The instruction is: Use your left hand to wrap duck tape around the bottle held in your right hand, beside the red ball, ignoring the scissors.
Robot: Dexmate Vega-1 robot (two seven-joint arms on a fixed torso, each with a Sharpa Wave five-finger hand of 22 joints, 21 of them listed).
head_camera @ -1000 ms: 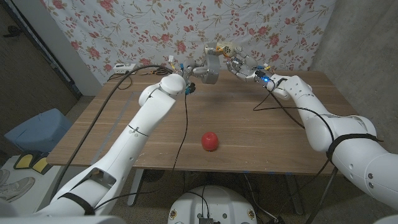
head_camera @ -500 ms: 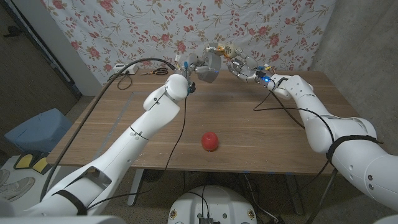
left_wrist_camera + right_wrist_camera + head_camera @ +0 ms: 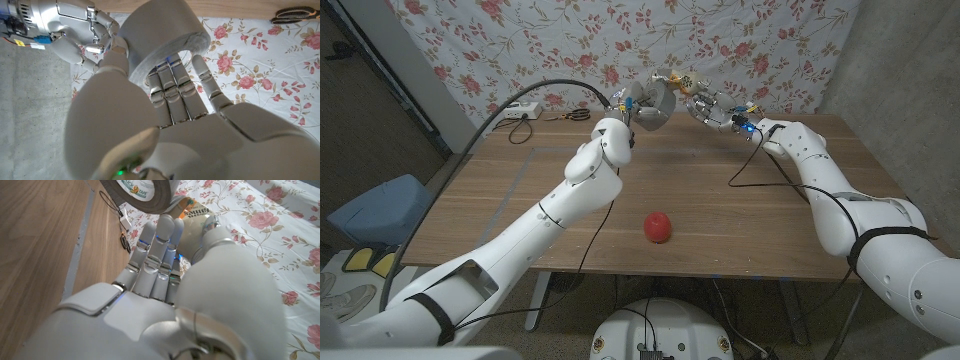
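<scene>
left hand (image 3: 638, 104) holds the tape roll (image 3: 657, 100), its hole seemingly facing the right hand (image 3: 703, 104) gripping the bottle (image 3: 682, 80).

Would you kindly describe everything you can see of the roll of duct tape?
The roll of duct tape is a thick grey ring with a hollow core, matte silver outside, a printed label showing inside the core in the right wrist view. The left hand holds it raised above the table's far edge, fingers through the core, tilted, close beside the bottle in the right hand.

The right hand (image 3: 165, 295) grips the bottle (image 3: 195, 217); the tape roll (image 3: 142, 192) touches its top, above the table (image 3: 35, 235).
</scene>
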